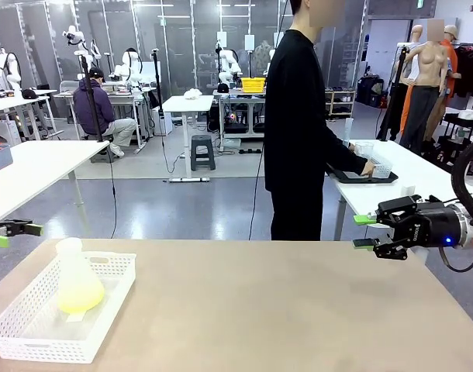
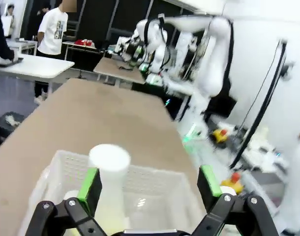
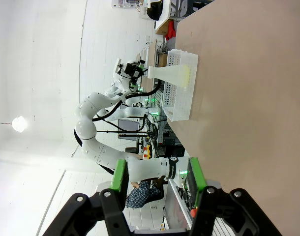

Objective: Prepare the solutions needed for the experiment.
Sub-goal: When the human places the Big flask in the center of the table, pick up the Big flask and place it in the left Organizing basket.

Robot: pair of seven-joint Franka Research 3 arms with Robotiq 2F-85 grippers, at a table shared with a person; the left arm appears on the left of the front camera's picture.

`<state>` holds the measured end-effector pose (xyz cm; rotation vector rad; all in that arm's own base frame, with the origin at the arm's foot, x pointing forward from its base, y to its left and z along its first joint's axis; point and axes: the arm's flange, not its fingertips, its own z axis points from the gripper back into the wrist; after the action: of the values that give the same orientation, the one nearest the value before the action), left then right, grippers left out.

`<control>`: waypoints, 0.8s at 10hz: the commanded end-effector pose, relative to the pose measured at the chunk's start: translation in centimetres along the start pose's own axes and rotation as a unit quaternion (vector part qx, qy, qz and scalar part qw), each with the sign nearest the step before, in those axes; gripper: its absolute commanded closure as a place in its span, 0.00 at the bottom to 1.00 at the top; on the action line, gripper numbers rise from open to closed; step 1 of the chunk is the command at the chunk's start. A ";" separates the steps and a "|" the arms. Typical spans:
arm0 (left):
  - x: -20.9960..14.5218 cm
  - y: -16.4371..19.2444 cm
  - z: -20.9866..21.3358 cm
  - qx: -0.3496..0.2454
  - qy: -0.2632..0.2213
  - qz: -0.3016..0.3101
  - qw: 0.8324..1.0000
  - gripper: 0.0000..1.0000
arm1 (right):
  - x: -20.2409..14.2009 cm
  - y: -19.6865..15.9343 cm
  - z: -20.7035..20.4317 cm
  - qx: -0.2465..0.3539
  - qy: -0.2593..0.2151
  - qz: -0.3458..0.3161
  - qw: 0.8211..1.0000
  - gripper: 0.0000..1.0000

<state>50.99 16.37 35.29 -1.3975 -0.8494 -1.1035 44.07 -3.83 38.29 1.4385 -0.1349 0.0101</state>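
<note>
Solutions (image 1: 81, 294) in flask, in basket (image 1: 35, 329); grippers apart

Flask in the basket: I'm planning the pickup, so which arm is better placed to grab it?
Left, probably. The left gripper hangs open beside the basket, facing the flask; the right gripper sits across the table, holding nothing.

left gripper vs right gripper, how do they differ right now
The left gripper sits at the table's left edge by the white basket, jaws spread wide; the right gripper hangs over the table's bare right side, jaws narrower. Both are empty, with green pads.
</note>
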 end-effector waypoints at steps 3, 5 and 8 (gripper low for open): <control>4.7 -4.8 -0.3 -0.051 -0.002 0.207 0.977 0.00 | 0.1 0.1 0.0 0.003 0.002 0.002 1.000 0.38; 5.2 -6.1 -1.1 -0.054 0.030 0.286 0.956 0.00 | 0.1 0.1 0.0 0.003 0.002 0.002 1.000 0.38; 4.5 -4.9 -1.9 -0.044 0.013 0.253 0.966 0.00 | 0.1 0.1 0.0 0.003 0.002 0.002 1.000 0.38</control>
<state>47.00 14.41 41.14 -1.5615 -0.3420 -0.7329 44.08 -3.83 38.28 1.4385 -0.1347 0.0101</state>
